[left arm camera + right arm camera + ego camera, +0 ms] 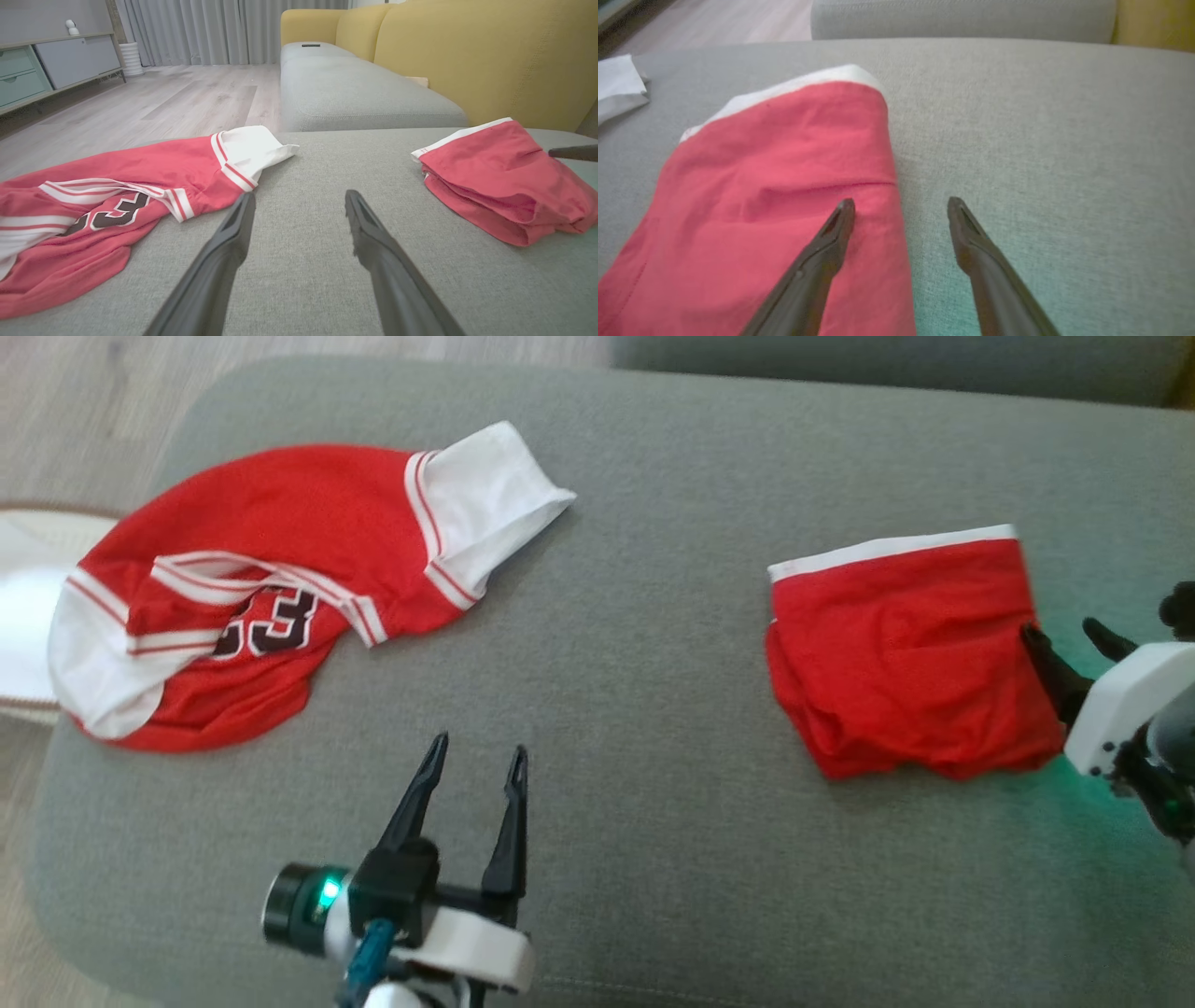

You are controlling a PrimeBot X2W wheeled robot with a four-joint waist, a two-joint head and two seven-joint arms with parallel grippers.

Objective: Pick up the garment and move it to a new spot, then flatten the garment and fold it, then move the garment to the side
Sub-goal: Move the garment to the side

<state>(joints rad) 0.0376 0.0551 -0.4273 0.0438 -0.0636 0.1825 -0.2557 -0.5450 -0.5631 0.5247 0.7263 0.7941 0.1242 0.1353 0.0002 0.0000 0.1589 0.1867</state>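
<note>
Right pincer [1060, 631] released at folded shorts [896, 663], waistband [892, 549] pointing away; left pincer [479, 747] released

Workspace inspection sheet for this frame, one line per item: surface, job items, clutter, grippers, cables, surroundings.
Surface: grey cushion, flat fabric.
Job's things: red jersey crumpled at the cushion's left, number partly showing; red shorts folded at its right, white waistband on the far side.
Clutter: pale brown-rimmed object past the cushion's left edge, unidentified.
Grippers: left gripper open over bare cushion between the garments; right gripper open at the shorts' right edge, one finger over the cloth, contact unclear.
Cables: teal cable at the left wrist.
Surroundings: yellow sofa back, wood floor, grey curtains.
</note>
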